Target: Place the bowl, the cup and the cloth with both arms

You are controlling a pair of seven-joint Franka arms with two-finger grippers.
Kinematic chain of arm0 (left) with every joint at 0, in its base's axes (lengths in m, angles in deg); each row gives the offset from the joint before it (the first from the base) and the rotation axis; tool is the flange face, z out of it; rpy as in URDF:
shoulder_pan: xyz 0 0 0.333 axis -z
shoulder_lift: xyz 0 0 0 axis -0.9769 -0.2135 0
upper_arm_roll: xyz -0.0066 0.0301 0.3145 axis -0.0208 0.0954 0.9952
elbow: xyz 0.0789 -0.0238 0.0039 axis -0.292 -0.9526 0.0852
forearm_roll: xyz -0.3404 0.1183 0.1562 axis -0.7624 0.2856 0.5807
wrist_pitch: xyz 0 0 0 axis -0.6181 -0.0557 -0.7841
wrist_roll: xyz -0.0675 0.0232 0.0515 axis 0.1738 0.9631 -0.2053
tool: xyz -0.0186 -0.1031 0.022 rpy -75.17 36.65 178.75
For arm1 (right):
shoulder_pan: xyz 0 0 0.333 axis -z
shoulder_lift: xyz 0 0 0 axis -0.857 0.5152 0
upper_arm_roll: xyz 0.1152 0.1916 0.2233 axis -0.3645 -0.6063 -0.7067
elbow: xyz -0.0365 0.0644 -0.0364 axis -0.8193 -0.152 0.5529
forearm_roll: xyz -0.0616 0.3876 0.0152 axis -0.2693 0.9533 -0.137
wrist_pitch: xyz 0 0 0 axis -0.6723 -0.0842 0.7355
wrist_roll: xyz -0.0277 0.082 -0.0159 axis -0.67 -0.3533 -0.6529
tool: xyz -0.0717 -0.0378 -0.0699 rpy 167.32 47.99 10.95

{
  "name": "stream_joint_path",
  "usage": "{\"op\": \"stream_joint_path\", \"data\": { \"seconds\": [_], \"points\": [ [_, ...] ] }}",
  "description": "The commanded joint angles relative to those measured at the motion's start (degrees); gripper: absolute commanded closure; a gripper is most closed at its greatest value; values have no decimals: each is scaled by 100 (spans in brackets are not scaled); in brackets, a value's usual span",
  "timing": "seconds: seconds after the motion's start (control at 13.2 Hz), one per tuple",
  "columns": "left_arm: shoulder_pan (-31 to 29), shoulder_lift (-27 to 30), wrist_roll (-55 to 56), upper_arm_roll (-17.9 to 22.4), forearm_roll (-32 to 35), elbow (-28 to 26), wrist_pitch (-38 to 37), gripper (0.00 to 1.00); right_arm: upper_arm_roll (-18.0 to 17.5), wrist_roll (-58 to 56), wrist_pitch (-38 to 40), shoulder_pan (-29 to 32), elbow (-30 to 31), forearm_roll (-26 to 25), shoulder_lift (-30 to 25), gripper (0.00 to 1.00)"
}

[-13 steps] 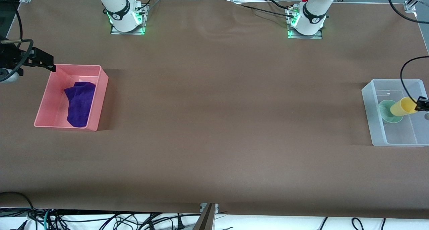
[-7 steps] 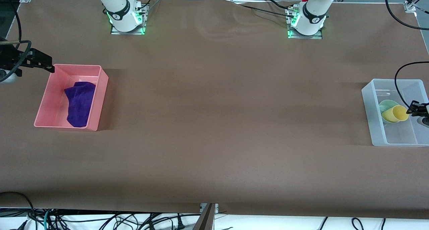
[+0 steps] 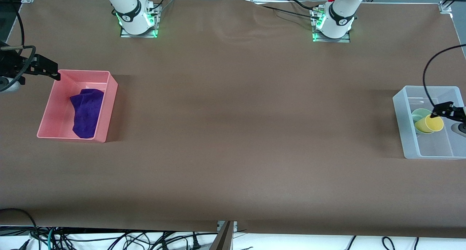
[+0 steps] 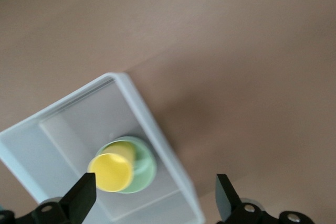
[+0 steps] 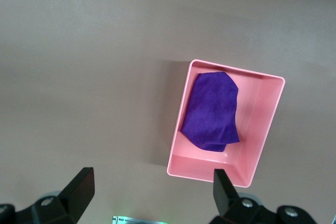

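One cup (image 3: 429, 124), one bowl (image 3: 419, 116), one cloth (image 3: 86, 112), two bins.
I see the cup lying in the bowl in the clear bin (image 3: 402, 122), the cloth in the pink bin (image 3: 109, 108); the left gripper (image 4: 155, 200) and the right gripper (image 5: 152, 191) are both spread, empty.

No readable text, label, brand or number shows on anything in these views.

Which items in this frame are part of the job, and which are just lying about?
Part of the job:
- cup, resting in the bowl
- cloth, in the pink bin
- clear bin, holding bowl and cup
- left hand, open over the clear bin
- right hand, open, above the table beside the pink bin

Just lying about:
- cables below the table edge
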Motion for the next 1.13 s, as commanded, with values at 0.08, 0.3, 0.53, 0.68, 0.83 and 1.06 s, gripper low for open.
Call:
{"op": "stream_joint_path", "data": {
  "seconds": [0.08, 0.3, 0.53, 0.68, 0.83, 1.06],
  "points": [
    [-40, 71, 1478, -794, -199, -194, -508, 0, -35, 11, -43, -24, -8, -41, 8, 0],
    [940, 306, 2830, -544, -401, -326, -536, 0, -35, 46, -61, -24, -8, -32, 17, 0],
    [2163, 939, 3380, 422, -969, -369, -492, 0, -17, 2, -69, -15, -8, -41, 17, 0],
    [2778, 1500, 3582, 1274, -1411, -727, -30, 0, -26, -6, -157, -15, -8, -41, 17, 0],
    [2887, 2115, 3609, 1480, -1403, -1403, 430, 0, -26, -7, -166, -15, -8, -41, 17, 0],
    [2948, 2706, 3819, 1480, -1368, -2134, 449, 0, -17, -7, -149, -7, -8, -41, 17, 0]
  ]
}}
